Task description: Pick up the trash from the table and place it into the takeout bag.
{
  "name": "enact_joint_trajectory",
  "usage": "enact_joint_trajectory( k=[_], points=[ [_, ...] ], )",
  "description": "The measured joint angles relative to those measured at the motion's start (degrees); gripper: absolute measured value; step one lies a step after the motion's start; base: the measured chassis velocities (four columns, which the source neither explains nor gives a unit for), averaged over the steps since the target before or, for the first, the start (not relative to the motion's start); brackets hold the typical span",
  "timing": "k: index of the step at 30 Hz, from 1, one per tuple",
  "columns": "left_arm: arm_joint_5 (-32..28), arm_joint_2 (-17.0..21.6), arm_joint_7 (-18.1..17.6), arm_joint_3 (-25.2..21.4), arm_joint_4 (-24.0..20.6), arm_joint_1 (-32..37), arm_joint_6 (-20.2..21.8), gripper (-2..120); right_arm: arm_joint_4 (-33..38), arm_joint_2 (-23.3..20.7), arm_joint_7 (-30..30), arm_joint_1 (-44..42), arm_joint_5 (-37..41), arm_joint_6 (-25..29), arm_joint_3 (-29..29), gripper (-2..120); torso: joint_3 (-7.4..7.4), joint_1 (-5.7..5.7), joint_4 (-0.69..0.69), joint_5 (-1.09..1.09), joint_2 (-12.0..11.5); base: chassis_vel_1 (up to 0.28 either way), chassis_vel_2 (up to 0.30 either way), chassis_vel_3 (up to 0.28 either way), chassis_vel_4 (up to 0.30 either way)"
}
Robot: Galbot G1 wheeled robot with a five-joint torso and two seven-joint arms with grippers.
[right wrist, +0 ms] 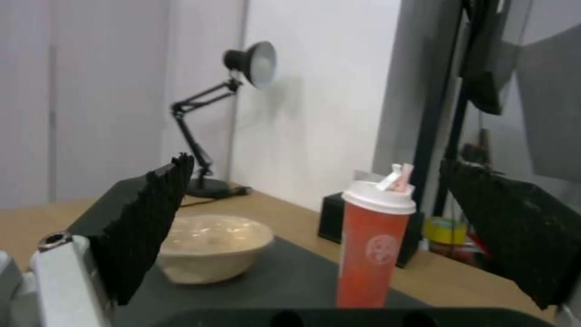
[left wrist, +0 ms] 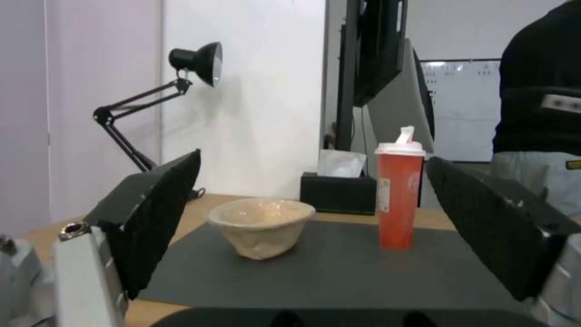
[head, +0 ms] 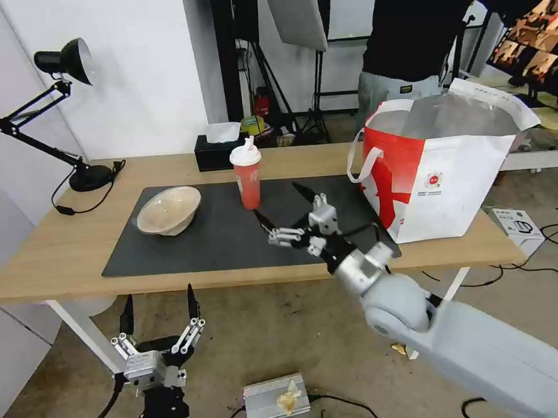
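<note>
Left end effector [head: 159, 314]: I see it parked in front of the desk's near edge and higher than the desktop, fingers spread wide and pointing up, nothing between them.

Right end effector [head: 279, 208]: I have it raised over the near right part of the mat, fingers wide apart and empty, pointing toward the red cup; the cup sits just beyond the fingertips, not touched.

Desk [head: 54, 248]: long light-wood top on white legs, carrying everything below.

Mat [head: 218, 238]: dark grey rectangle on the middle of the desk.

Beige bowl [head: 168, 210]: shallow, tilted slightly, resting on the left part of the mat, well apart from the cup.

Red cup [head: 247, 176]: upright on the far middle of the mat, white lid on, straw stub standing out of the lid.

Takeout bag [head: 440, 167]: white and red, upright on the right end of the desk, mouth open, silver lining visible, white strap handle hanging on its left side; from here I cannot see what lies inside.

Tissue box [head: 215, 151]: black, on the far edge of the desk, behind the cup.

Desk lamp [head: 65, 115]: black, jointed arm, on the far left corner.
</note>
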Motion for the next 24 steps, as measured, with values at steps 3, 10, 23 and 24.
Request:
enact_joint_trajectory(
  k=[3, 10, 23, 24],
  points=[
    [-0.01, -0.01, -0.03, -0.02, 0.14, 0.02, 0.01, 100, -1.15, 2.10, 2.42, 1.76, -0.77, -3.01, -0.89, 100, -0.01, 0.00, 0.01, 0.00, 0.00, 0.000, 0.000, 0.000, 0.000],
    [-0.02, 0.00, -0.05, 0.02, 0.64, 0.15, 0.00, 100, -4.61, 6.75, 6.79, 4.77, -1.61, -10.11, -2.18, 100, 0.00, 0.00, 0.00, 0.00, 0.00, 0.000, 0.000, 0.000, 0.000],
    [0.03, -0.01, -0.06, -0.01, 0.23, -0.04, 0.05, 100, -8.61, 12.21, 10.41, 6.99, -2.07, -18.37, -2.29, 100, 0.00, 0.00, 0.00, 0.00, 0.01, 0.000, 0.000, 0.000, 0.000],
    [0.03, -0.02, -0.06, -0.01, 0.03, 0.12, 0.04, 100, -8.64, 12.41, 10.75, 6.99, -2.34, -19.12, -2.29, 100, -0.01, 0.00, 0.00, 0.01, 0.01, 0.000, 0.000, 0.000, 0.000]
  ],
)
